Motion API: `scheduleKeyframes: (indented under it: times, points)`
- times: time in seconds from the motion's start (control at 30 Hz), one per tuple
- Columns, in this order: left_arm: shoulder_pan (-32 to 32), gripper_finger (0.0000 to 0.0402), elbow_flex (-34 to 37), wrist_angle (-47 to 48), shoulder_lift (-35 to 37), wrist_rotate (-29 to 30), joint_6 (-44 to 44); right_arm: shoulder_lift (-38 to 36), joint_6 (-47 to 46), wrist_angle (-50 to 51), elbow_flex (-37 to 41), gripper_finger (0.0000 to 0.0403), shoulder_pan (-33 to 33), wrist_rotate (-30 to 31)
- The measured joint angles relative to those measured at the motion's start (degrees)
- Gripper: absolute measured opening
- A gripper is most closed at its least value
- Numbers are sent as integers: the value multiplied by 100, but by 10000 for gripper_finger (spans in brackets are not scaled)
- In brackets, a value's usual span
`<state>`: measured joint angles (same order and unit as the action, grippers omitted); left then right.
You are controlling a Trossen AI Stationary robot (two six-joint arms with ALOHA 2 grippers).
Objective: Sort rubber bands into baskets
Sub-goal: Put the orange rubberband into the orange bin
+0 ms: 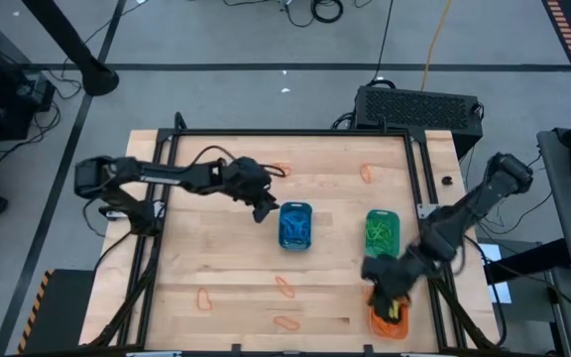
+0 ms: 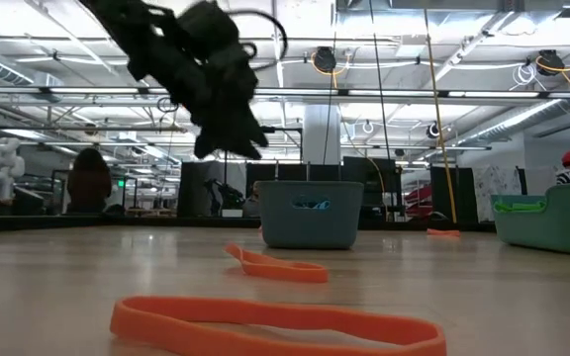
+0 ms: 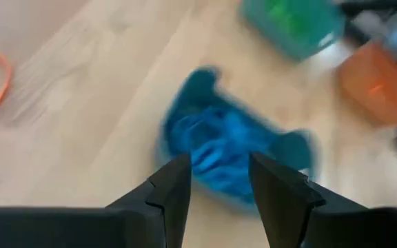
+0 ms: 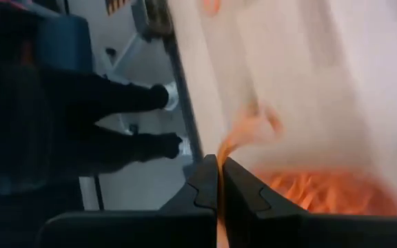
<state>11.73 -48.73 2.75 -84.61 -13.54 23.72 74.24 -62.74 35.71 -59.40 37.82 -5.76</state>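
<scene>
The blue basket [image 1: 295,226] holds blue rubber bands at the table's middle. To its right stands the green basket [image 1: 382,233] with green bands, and the orange basket [image 1: 390,322] sits at the near right edge. My left gripper [image 3: 218,180] hovers open just left of the blue basket [image 3: 236,148], above its rim, with nothing between the fingers; the low view shows it [image 2: 234,138] raised over the table. My right gripper [image 4: 220,165] is over the orange basket [image 4: 322,191], shut on an orange rubber band [image 4: 250,127]. My right gripper pinches the orange rubber band between its two fingertips, at the band's end [image 4: 227,148]. The fingers slant downward over the orange basket. The rest of the band sticks out past the fingertips, clear of the table; blur hides its shape.
Several loose orange rubber bands lie on the wood: near the front [image 1: 203,297], [image 1: 284,286], [image 1: 285,322] and near the far edge [image 1: 365,172], [image 1: 281,169]. Two show close in the low view [image 2: 275,326], [image 2: 280,267]. A black frame [image 1: 419,178] borders the table.
</scene>
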Motion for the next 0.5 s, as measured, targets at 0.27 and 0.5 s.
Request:
scheduleKeyframes:
  times: [0.27,0.5]
  points:
    - [732,152,-914,981,-1026,62,-1569,270,-1509,17,0,0,1200,785]
    - [1130,152,-1589,1357,-1781,431,-4450,530,-2084,-32,2,0,1563,877]
